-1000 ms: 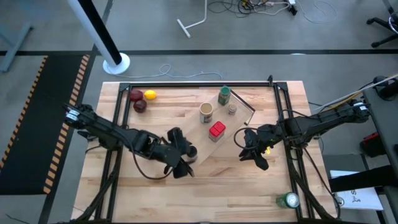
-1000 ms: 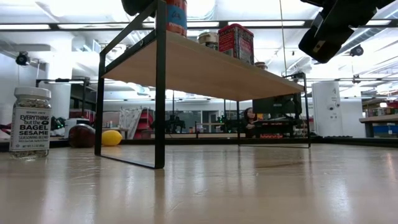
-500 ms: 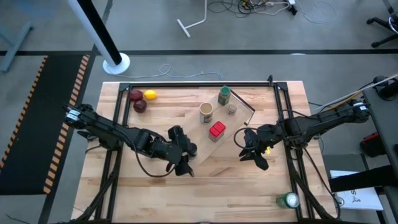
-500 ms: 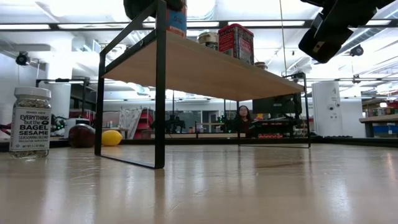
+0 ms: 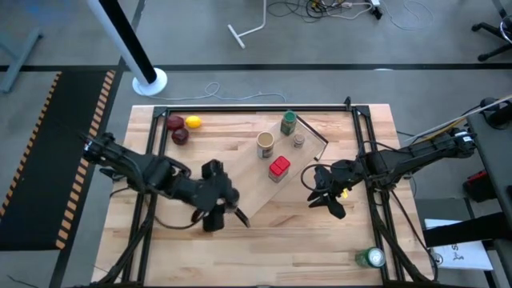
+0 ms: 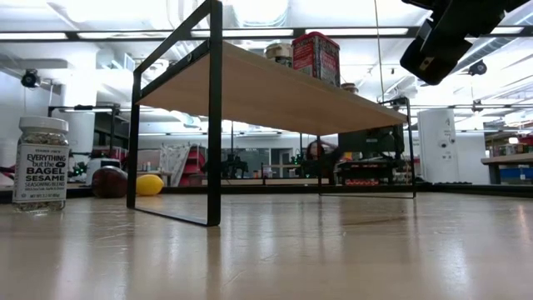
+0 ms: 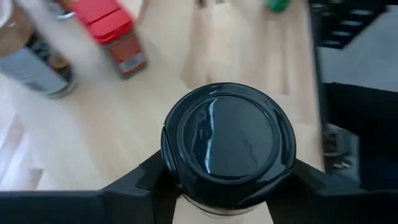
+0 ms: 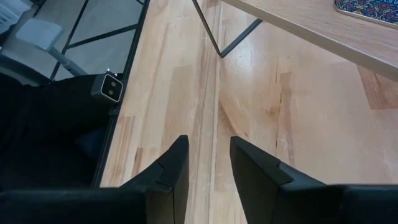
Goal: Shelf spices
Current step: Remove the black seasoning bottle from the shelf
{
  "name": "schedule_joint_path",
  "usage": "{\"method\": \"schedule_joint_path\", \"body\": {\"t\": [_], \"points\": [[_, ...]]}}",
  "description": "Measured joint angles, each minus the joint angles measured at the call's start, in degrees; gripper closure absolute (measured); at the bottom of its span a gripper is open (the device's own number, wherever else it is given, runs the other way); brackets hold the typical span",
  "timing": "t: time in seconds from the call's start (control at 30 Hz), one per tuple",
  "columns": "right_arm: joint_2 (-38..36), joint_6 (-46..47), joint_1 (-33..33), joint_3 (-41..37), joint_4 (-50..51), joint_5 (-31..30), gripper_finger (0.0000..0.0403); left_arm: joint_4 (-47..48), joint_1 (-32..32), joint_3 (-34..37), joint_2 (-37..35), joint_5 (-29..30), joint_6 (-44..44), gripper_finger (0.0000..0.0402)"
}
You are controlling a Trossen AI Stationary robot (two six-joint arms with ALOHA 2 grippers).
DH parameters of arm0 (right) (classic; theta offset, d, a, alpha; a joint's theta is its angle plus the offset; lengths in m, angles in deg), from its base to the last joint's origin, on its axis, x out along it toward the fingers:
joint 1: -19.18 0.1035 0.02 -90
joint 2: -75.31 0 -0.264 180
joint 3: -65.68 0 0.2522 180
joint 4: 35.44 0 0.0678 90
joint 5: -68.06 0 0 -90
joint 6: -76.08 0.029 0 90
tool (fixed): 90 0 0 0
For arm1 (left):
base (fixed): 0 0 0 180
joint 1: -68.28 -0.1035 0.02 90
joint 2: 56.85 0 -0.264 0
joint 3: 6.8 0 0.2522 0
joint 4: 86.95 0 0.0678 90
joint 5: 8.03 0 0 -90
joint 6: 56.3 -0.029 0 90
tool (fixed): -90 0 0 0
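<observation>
The shelf stands slantwise mid-table. It carries a green-lidded jar, a tan jar, a tiny grey-lidded jar and a red boxy jar. My left gripper hovers off the shelf's near-left end, shut on the black-lidded jar. A white-lidded jar stands on the tabletop. My right gripper hangs above the table, right of the shelf, its fingers slightly apart with nothing between them. My left gripper pinches the black-lidded jar between its two fingers, one on each side of the body just under the lid. The lid top faces the wrist camera. The jar is lifted clear of the shelf.
Red and yellow fruits lie at the far left. A green can stands at the near right corner. Black frame rails run along both sides of the tabletop. A person sits in the room beyond.
My left gripper has risen and drawn back toward the table's left edge, carrying the black-lidded jar. The jar stood on the shelf's near-left end before and is now clear of it.
</observation>
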Motion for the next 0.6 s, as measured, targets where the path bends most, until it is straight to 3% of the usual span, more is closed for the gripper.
{"method": "schedule_joint_path", "body": {"t": [0.27,0.47,0.6], "points": [[0.0,0.02,0.01,0.0,0.47,0.0,0.0323,3.29,8.1,5.01,-0.01,-2.75,0.8,0.0223],[0.0,-0.72,-0.02,0.0,0.65,-0.02,0.0337,0.52,10.29,15.97,-1.01,-2.71,5.65,0.0217],[-0.11,-3.47,-0.14,0.0,1.2,0.0,0.0346,-7.79,11.77,25.53,-3.37,-3.63,9.78,0.0221]]}}
